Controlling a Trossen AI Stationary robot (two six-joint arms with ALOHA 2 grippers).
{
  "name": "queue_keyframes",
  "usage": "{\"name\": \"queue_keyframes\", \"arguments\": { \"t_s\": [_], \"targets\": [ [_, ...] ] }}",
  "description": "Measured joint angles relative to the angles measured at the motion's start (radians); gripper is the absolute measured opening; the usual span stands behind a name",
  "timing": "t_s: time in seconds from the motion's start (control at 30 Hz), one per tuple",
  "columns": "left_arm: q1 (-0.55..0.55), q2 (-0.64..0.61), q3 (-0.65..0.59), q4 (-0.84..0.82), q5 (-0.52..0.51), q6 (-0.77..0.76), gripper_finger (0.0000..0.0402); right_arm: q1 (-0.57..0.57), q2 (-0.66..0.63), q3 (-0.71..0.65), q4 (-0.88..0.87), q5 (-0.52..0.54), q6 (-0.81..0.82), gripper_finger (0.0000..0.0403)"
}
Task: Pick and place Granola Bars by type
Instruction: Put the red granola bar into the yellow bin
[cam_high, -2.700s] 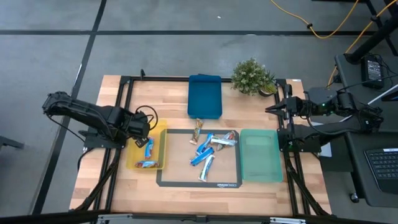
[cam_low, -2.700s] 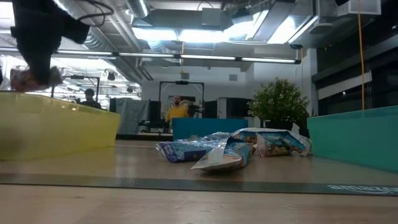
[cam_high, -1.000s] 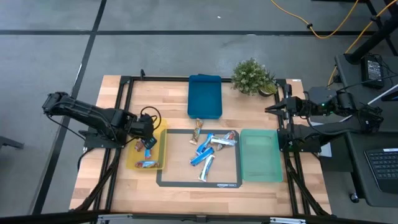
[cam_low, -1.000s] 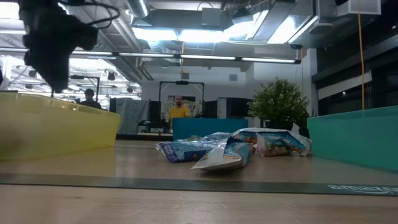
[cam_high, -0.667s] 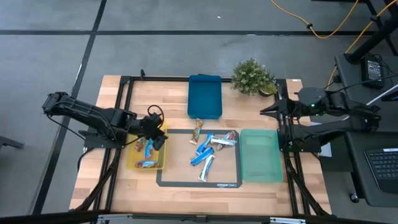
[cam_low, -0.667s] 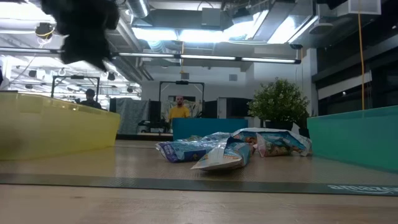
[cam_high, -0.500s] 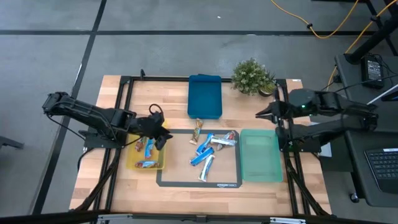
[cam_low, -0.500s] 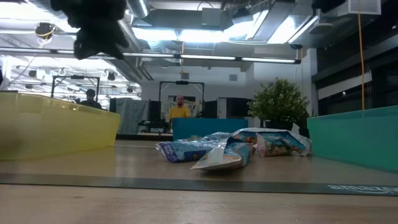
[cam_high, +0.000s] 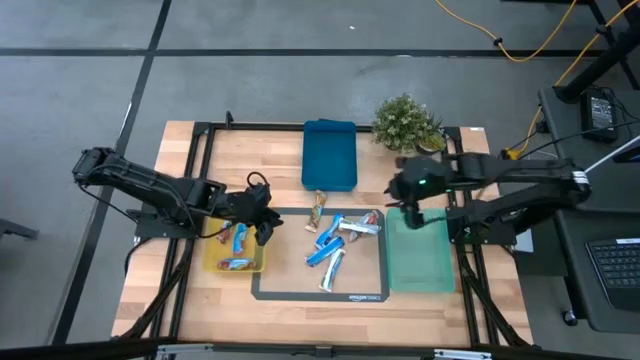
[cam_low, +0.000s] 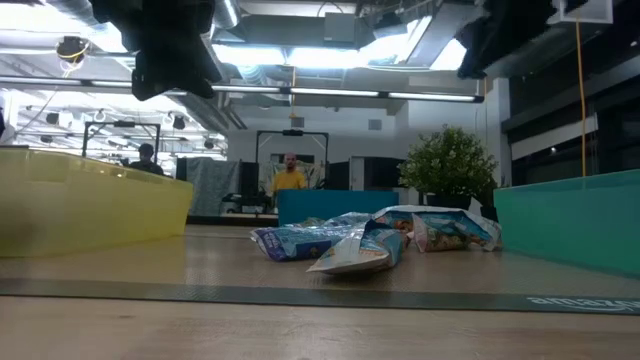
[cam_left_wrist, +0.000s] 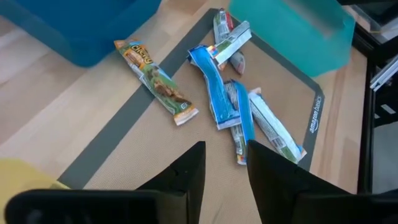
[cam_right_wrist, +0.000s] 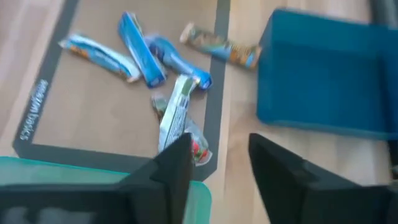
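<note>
The left gripper (cam_high: 266, 224) hangs empty, fingers parted, over the yellow tray's (cam_high: 210, 260) inner edge. The right gripper (cam_high: 395, 192) hovers open above the green tray's (cam_high: 425, 272) far left corner. About six granola bars (cam_high: 331, 240) lie on the grey mat (cam_high: 300, 290), one brown bar (cam_high: 318, 211) on its rim. The yellow tray holds two or three bars (cam_high: 236, 240); the blue tray (cam_high: 329, 155) and green tray hold none.

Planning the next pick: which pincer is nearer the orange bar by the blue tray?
Left. The left pincer hovers beside the orange bar; the right pincer is farther.
</note>
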Motion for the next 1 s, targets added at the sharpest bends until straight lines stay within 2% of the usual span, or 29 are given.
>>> {"name": "queue_keyframes", "arguments": {
  "t_s": [0.13, 0.27, 0.6, 0.73, 1.0],
  "targets": [
    [0.0, 0.0, 0.0, 0.0, 0.003, 0.016, 0.0107, 0.0, 0.12, 0.0, 0.004, -0.001, 0.02, 0.0214],
    [0.0, 0.0, 0.0, 0.001, 0.001, 0.018, 0.0106, 0.0, 0.228, 0.0, 0.007, -0.001, 0.015, 0.0232],
    [0.0, 0.0, 0.0, 0.01, 0.0, 0.021, 0.0106, -0.003, 0.45, 0.0, 0.042, 0.007, -0.087, 0.0224],
    [0.0, 0.0, 0.0, 0.039, -0.001, 0.042, 0.0106, -0.003, 0.525, 0.0, 0.069, 0.041, -0.093, 0.0224],
    [0.0, 0.0, 0.0, 0.058, -0.001, 0.044, 0.0106, -0.003, 0.642, 0.0, 0.07, 0.042, -0.093, 0.0224]
  ]
}}
